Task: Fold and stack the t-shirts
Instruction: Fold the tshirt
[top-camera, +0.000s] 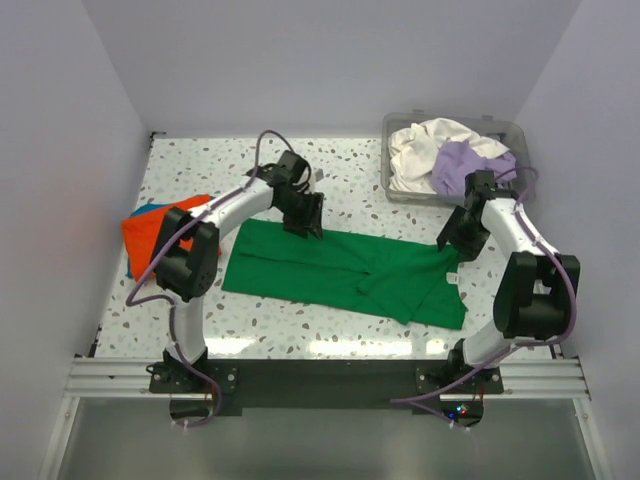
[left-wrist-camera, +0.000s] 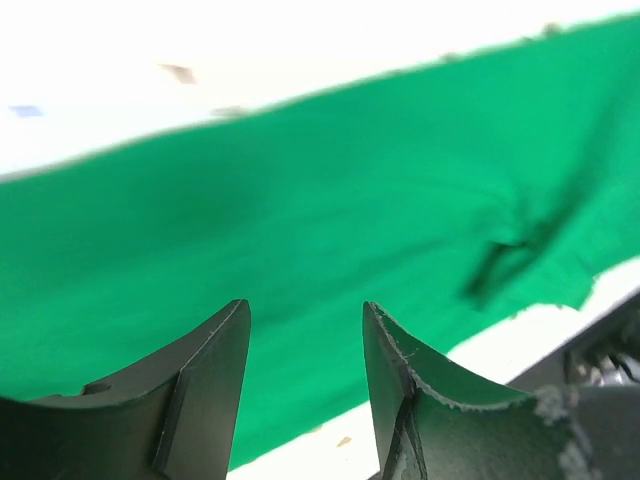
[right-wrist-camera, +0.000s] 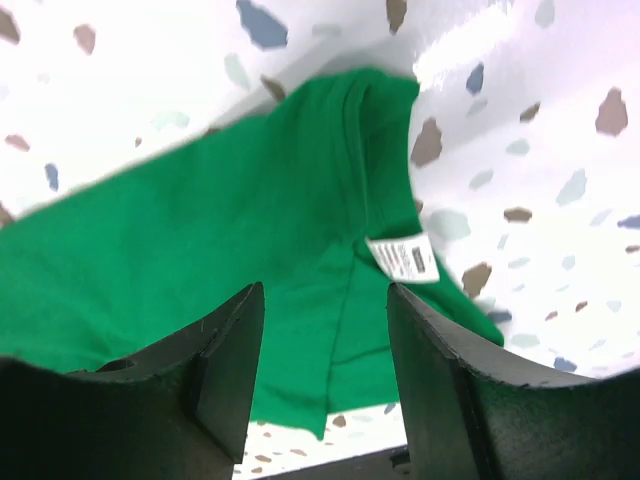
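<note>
A bright green t-shirt (top-camera: 340, 270) lies folded lengthwise across the middle of the table. My left gripper (top-camera: 305, 215) hovers over its back edge, a little left of the middle, open, with only green cloth (left-wrist-camera: 330, 210) below and nothing between the fingers. At the shirt's right end my right gripper (top-camera: 455, 232) is open above the collar corner, where a white label (right-wrist-camera: 403, 258) shows on the green cloth (right-wrist-camera: 200, 260). An orange t-shirt (top-camera: 150, 235) lies folded on a blue one at the table's left edge. White (top-camera: 425, 145) and lavender (top-camera: 462, 165) t-shirts sit crumpled in the bin.
A clear plastic bin (top-camera: 400, 185) stands at the back right corner, just behind my right arm. White walls close in the speckled table (top-camera: 200, 310) on the left, back and right. The arm bases sit on a rail at the near edge.
</note>
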